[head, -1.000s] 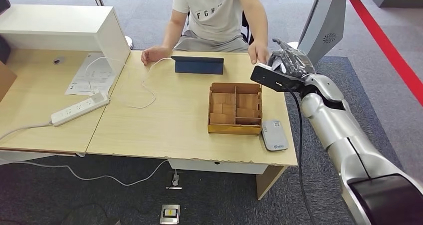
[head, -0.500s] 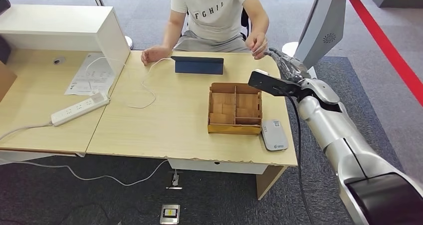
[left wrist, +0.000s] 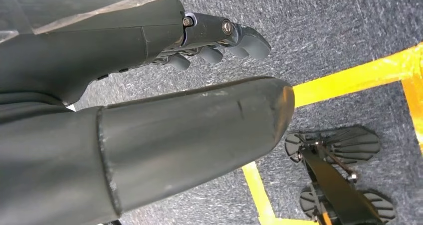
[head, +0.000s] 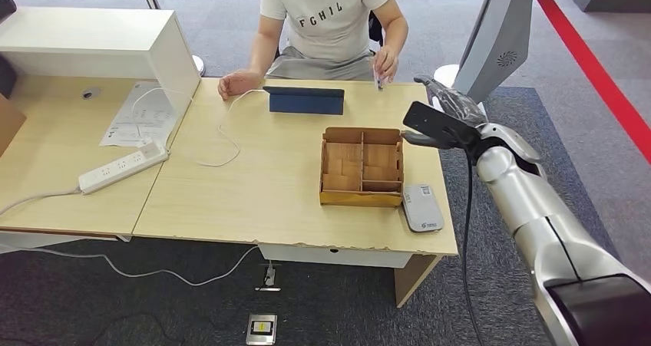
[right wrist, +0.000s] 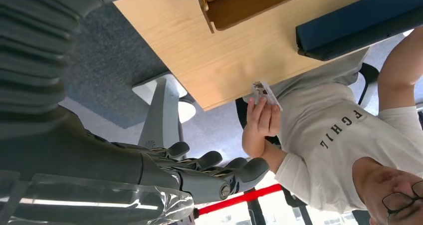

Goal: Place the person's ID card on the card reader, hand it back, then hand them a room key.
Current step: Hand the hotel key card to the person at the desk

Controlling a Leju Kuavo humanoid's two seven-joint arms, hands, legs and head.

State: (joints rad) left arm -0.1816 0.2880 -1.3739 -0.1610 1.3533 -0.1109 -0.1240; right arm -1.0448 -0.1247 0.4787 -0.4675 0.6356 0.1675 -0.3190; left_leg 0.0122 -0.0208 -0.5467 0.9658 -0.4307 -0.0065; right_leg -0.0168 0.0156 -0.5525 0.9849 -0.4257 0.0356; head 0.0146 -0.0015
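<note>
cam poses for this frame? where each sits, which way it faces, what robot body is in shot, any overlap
Head: high on the body, facing forward and down at the table, wooden box, card reader and seated person; right arm and right hand in shot.
Left wrist: behind the left hand, facing down at grey carpet with yellow tape.
Right wrist: behind the right hand, looking past its fingers at the table edge and the person.
Shared: head and right wrist both see the card in the person's hand.

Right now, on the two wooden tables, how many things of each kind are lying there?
Brown wooden compartment box: 1
Grey card reader: 1
Dark blue folded tablet case: 1
White power strip: 1
White paper sheet: 1
White open-sided cabinet: 1
Total: 6
</note>
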